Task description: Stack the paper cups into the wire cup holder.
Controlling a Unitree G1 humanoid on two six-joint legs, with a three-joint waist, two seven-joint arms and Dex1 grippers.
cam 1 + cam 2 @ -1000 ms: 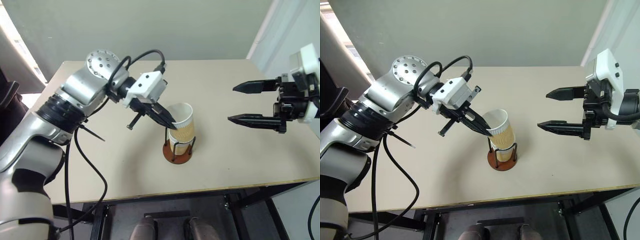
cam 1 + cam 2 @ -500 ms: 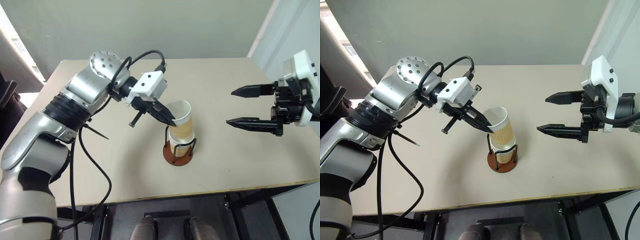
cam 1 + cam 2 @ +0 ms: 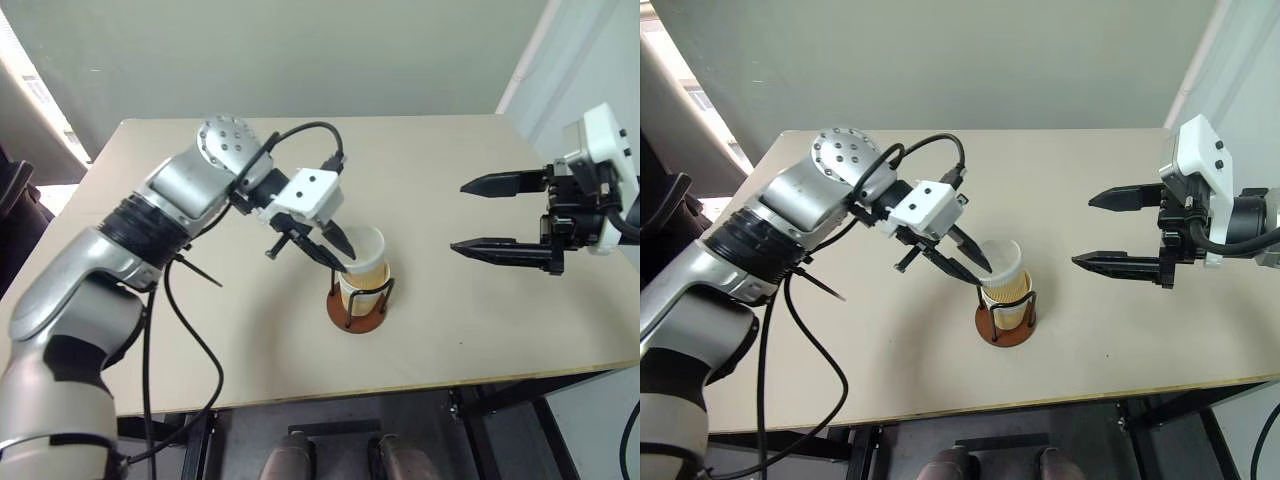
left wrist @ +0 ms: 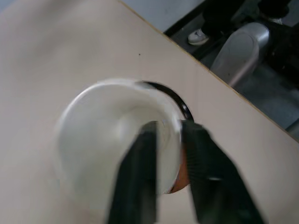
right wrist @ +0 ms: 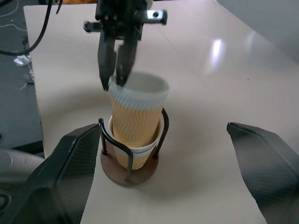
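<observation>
Big tan desk (image 3: 470, 330) under everything, stretching out on all sides of both pincers.

Right pincer (image 3: 492, 216) parked well off to the side of the stack, hanging in the air above the desk, both long black fingers spread wide with nothing between them. Aimed roughly at the holder, a clear gap of bare desk in between.

Left pincer (image 3: 981, 267) angled down at the near rim of the top cup, coming in from the side away from the right pincer. One finger (image 4: 136, 182) inside the cup mouth, the other (image 4: 205, 177) outside the wall, rim sitting in the slot between them. Fingers only a little way apart; can't tell whether they're pinching the rim or just straddling it.

Wire cup holder (image 5: 128, 173) directly below the left pincer tips: round reddish-brown disc base flat on the desk, thin dark wire loops standing upright around the cups.

Paper cups (image 5: 135, 122) inside that holder, nested. Top one tan with a wavy ribbed wall and white rim, leaning slightly, sitting part way down in a lower cup whose white rim peeks out around it at about the height of the wire loops. Can't tell how many cups are in the stack beyond those two.
</observation>
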